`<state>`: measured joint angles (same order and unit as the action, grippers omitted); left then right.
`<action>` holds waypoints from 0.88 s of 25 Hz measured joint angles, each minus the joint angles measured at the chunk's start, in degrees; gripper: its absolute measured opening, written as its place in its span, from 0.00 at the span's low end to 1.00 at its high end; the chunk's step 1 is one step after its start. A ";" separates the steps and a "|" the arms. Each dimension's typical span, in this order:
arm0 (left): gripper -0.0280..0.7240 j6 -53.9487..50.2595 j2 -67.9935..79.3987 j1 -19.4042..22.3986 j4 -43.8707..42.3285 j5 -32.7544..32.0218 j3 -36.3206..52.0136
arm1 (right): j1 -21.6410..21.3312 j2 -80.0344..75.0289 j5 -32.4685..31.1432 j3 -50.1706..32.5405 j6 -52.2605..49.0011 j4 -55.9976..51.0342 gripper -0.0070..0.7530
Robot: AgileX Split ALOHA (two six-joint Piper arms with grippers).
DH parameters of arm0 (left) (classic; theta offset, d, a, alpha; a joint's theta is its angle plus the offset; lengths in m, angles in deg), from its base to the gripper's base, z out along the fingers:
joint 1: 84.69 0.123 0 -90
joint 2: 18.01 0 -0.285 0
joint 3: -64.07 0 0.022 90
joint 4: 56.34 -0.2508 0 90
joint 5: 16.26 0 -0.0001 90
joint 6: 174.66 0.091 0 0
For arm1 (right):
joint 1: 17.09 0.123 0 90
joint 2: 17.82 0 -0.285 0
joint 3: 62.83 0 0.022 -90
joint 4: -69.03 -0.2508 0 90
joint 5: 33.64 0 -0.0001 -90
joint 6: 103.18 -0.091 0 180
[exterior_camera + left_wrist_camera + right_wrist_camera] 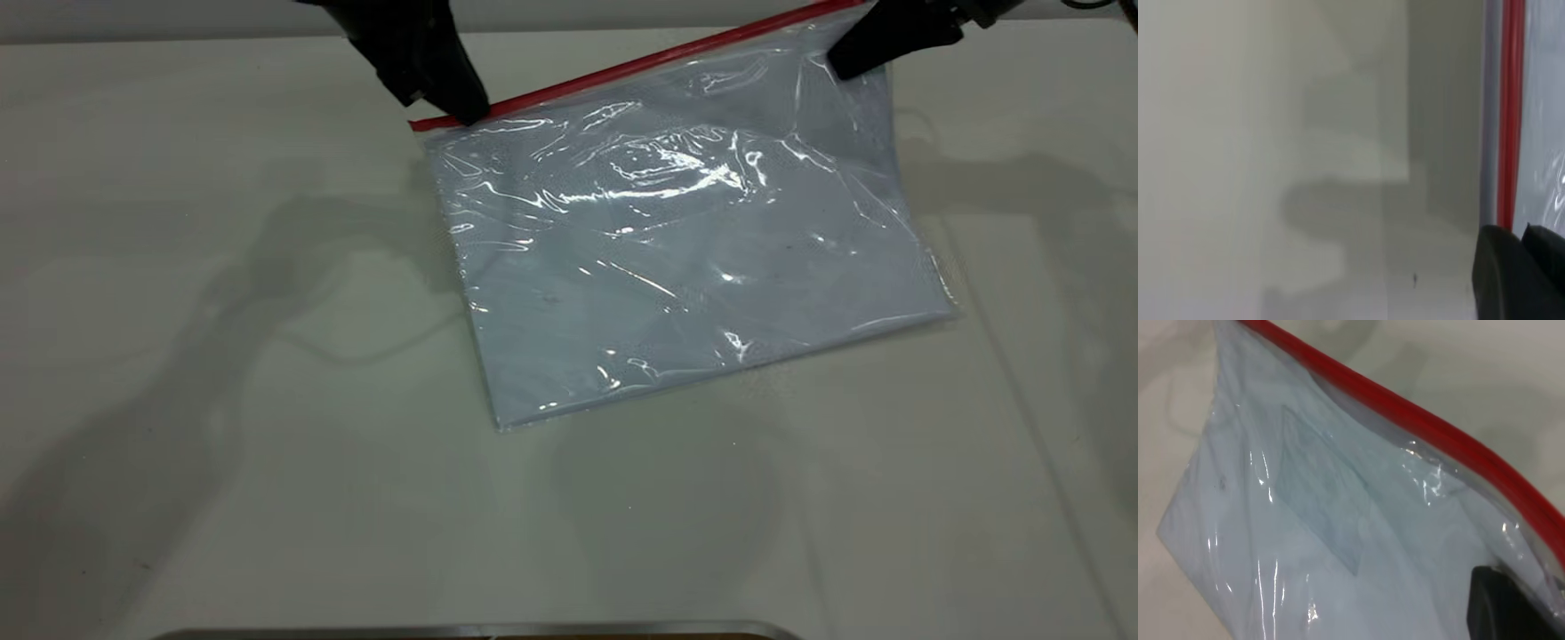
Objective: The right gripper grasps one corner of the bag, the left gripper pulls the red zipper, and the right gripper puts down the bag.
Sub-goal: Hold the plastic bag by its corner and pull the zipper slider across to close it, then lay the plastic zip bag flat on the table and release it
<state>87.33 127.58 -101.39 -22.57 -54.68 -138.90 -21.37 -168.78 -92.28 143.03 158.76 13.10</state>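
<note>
While gripped, bag (676,267) hangs tilted.

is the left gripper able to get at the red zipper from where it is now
Probably yes. The left gripper already sits at the left end of the red zipper, with nothing between them. The right gripper holds the bag at its far corner, lifting that end, so the strip lies exposed.
</note>
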 joint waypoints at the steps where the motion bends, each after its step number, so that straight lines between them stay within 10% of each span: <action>1: 0.10 -0.19 0.00 0.00 -0.73 -0.06 0.00 | 0.00 0.00 0.00 0.00 -0.46 0.34 0.05; 11: 0.13 -0.82 0.00 0.00 -2.70 -0.32 0.00 | -0.36 0.00 0.44 0.00 -2.87 1.42 0.12; 22: 0.59 -12.96 -1.62 0.00 -5.89 -1.36 0.07 | -1.01 0.00 0.42 5.36 -7.45 5.51 0.80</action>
<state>74.37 125.96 -101.39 -28.46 -56.03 -138.84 -22.38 -168.78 -91.86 148.39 151.30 18.61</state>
